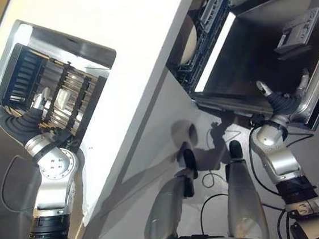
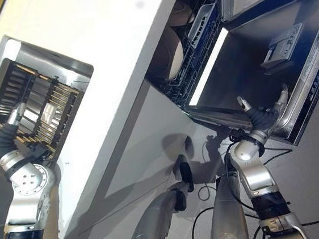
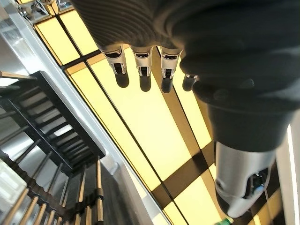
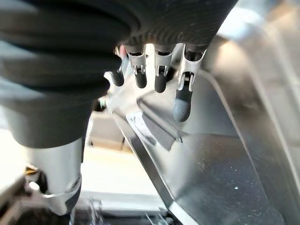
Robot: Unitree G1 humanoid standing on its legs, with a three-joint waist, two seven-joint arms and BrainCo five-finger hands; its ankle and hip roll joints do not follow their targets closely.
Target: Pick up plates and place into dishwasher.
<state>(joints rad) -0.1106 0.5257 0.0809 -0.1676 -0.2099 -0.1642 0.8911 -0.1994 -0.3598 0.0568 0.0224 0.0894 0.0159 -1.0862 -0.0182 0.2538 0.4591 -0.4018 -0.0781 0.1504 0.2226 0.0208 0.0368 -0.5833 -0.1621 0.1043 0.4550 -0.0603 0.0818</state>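
Note:
A dark dish rack (image 1: 60, 95) with wooden pegs stands in a steel sink at the left. Pale shiny shapes sit between its bars; I cannot tell whether they are plates. My left hand (image 1: 12, 119) is at the rack's near side, fingers spread and holding nothing; the left wrist view has its fingers (image 3: 140, 65) straight. The dishwasher's door (image 1: 256, 58) hangs open at the right. A cream plate (image 1: 189, 47) stands in its blue-grey rack (image 1: 209, 26). My right hand (image 1: 283, 102) is at the door's front edge, fingers (image 4: 161, 77) relaxed and empty.
A white counter (image 1: 143, 70) runs between the sink and the dishwasher. A grey detergent compartment (image 1: 298, 30) sits on the inside of the door. A second pale dish (image 2: 179, 12) shows deeper in the dishwasher rack.

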